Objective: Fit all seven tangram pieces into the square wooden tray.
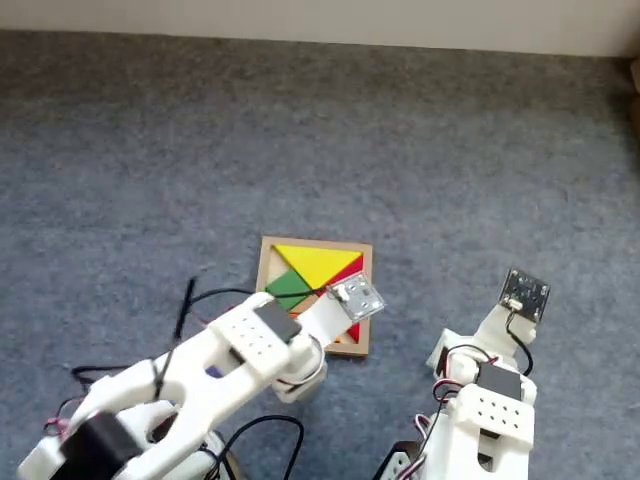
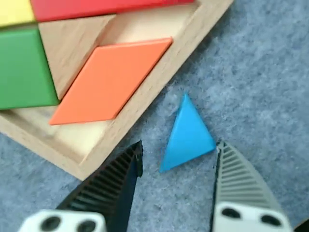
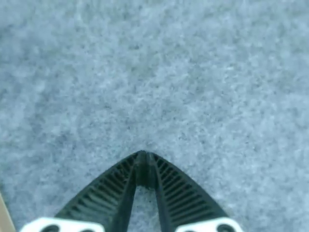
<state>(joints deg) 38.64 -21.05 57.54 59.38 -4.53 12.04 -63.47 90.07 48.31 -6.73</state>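
- Blue triangle (image 2: 187, 133): lies flat on the grey surface (image 2: 260, 72), outside the square wooden tray (image 2: 149, 96) and just beside its rim. It is judged to be the piece in hand.
- Left gripper (image 2: 178, 145): jaws are spread wide, one finger on each side of the blue triangle, and the right one touches its corner. This straddle suits a pinch across the piece's edges.
- Orange parallelogram (image 2: 108, 79): lies inside the tray near the rim, with bare wood showing on two sides. The triangular gap (image 2: 67, 48) beside it looks like a likely seat for a triangle.
- Green piece (image 2: 24, 67), red piece (image 2: 96, 7) and yellow piece (image 2: 14, 12): sit deeper in the tray, packed against one another to leave the remaining floor free.
- Right gripper (image 3: 143, 154): fingers are closed on nothing, over bare surface. The high view shows that arm well apart from the tray, judged parked clear of the working arm.
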